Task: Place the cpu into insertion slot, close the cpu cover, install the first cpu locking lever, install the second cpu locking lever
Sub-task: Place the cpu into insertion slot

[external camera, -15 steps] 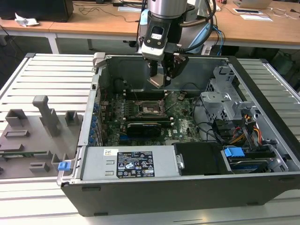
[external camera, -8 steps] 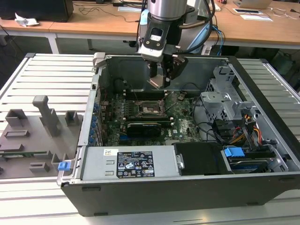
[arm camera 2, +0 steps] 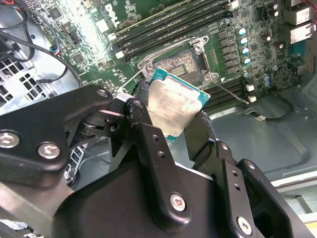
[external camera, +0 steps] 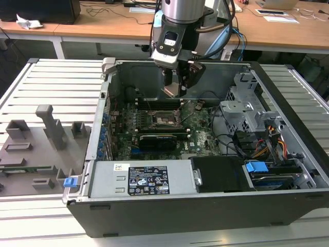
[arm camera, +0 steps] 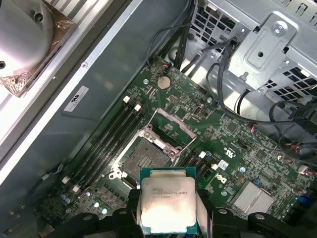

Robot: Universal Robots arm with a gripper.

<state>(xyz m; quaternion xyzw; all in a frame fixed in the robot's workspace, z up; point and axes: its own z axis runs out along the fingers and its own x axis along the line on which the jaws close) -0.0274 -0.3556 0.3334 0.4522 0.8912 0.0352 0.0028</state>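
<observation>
My gripper (external camera: 176,86) hangs inside the open computer case, above the motherboard. Its black fingers are shut on the edges of the cpu (arm camera 2: 173,104), a flat square chip with a silver-grey top and a green rim, also seen in the first wrist view (arm camera: 167,203). Below it the insertion slot (arm camera: 146,158) lies bare between the memory slots, also in the second wrist view (arm camera 2: 179,60) and the exterior view (external camera: 165,119). The cpu is held off the slot and does not touch it. The cpu cover (arm camera: 177,122), a thin silvery frame, stands swung up at the slot's right side in the exterior view.
A long black card (external camera: 157,139) sits in front of the slot. A metal drive cage (external camera: 247,105) with cables fills the exterior view's right, and a power supply (external camera: 139,180) lies along the near wall. A grey fixture tray (external camera: 36,149) lies outside the case.
</observation>
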